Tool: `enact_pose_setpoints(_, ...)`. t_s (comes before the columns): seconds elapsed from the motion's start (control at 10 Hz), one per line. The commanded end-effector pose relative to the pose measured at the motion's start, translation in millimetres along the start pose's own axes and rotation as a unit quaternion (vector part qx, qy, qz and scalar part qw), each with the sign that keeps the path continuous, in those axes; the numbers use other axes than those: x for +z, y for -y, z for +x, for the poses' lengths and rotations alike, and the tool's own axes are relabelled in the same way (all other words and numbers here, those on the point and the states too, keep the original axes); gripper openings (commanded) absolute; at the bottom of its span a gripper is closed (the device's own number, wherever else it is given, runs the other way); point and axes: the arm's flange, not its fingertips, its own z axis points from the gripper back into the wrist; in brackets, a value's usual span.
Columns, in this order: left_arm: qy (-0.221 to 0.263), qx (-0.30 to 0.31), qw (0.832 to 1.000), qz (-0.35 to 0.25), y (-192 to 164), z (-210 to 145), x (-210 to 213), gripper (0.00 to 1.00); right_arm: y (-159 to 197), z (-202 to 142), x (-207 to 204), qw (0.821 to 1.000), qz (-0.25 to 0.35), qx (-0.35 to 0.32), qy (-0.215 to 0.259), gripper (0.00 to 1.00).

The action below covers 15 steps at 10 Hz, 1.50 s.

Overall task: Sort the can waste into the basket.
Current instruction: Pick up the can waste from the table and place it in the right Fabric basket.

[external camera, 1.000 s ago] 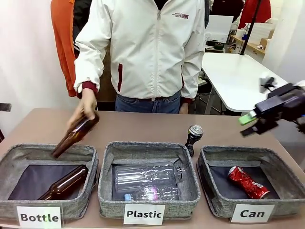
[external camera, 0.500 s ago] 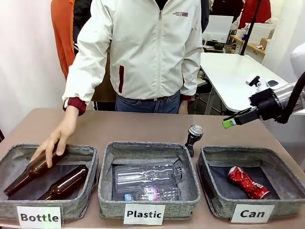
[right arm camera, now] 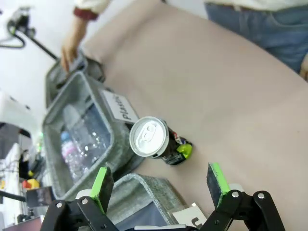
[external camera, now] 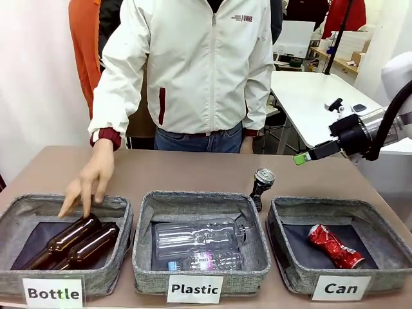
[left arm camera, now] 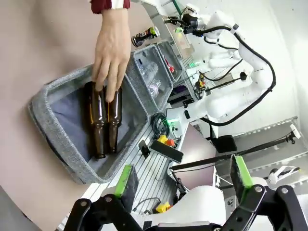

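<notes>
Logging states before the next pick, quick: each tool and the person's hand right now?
Left tool: open, empty.
Right tool: open, empty.
Person's hand: open, touching two brown glass bottles.

Second brown bottle (external camera: pixel 64 239) now inside Bottle bin (external camera: pixel 18 207), right gripper (external camera: pixel 303 158) farther left.

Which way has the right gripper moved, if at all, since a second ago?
Yes. In the front view the right gripper has shifted toward the robot's left, closer to the upright dark can, staying higher than it.
</notes>
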Motion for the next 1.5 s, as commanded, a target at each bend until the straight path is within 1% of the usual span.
enact_pose_setpoints(0.0,-0.011,-0.02,1.0,-0.014,-2,0,-2,1.0,0,0,1,1.0,0.001,-0.012,0.0,1.0)
enact_pose_setpoints(0.1,-0.019,-0.024,0.999,-0.014,-3,1,-5,1.0,-2,1,-2,0.997,0.047,0.04,-0.054,1.0)
enact_pose_setpoints(0.2,-0.028,-0.024,0.999,-0.024,-6,2,-12,1.0,4,-1,-7,0.99,0.055,0.104,-0.08,1.0)
enact_pose_setpoints(0.3,-0.034,-0.019,0.999,-0.031,-7,5,-21,1.0,11,-6,-11,0.975,0.103,0.166,-0.104,1.0)
enact_pose_setpoints(0.4,-0.034,-0.015,0.999,-0.024,-9,8,-28,1.0,22,-9,-15,0.963,0.132,0.203,-0.121,1.0)
enact_pose_setpoints(0.6,-0.052,-0.024,0.998,-0.04,-14,19,-57,1.0,40,-12,-23,0.955,0.133,0.252,-0.085,1.0)
enact_pose_setpoints(0.7,-0.079,-0.032,0.994,-0.066,-17,25,-79,1.0,43,-13,-29,0.952,0.128,0.267,-0.071,1.0)
enact_pose_setpoints(0.8,-0.088,-0.041,0.992,-0.084,-21,33,-104,1.0,48,-13,-34,0.951,0.126,0.273,-0.066,1.0)
enact_pose_setpoints(0.9,-0.093,-0.047,0.99,-0.097,-25,41,-130,1.0,55,-12,-38,0.954,0.111,0.273,-0.06,1.0)
enact_pose_setpoints(1.0,-0.109,-0.049,0.987,-0.104,-29,44,-158,1.0,62,-10,-43,0.949,0.096,0.296,-0.048,1.0)
enact_pose_setpoints(1.1,-0.153,-0.036,0.98,-0.123,-29,41,-183,1.0,65,-7,-51,0.944,0.083,0.316,-0.047,1.0)
enact_pose_setpoints(1.2,-0.183,-0.016,0.974,-0.134,-32,36,-208,1.0,69,-3,-59,0.936,0.087,0.338,-0.038,1.0)
enact_pose_setpoints(1.3,-0.133,-0.032,0.984,-0.112,-32,46,-170,1.0,74,2,-66,0.927,0.085,0.364,-0.036,1.0)
enact_pose_setpoints(1.4,-0.133,-0.032,0.984,-0.112,-32,46,-170,1.0,82,5,-73,0.919,0.092,0.381,-0.047,1.0)
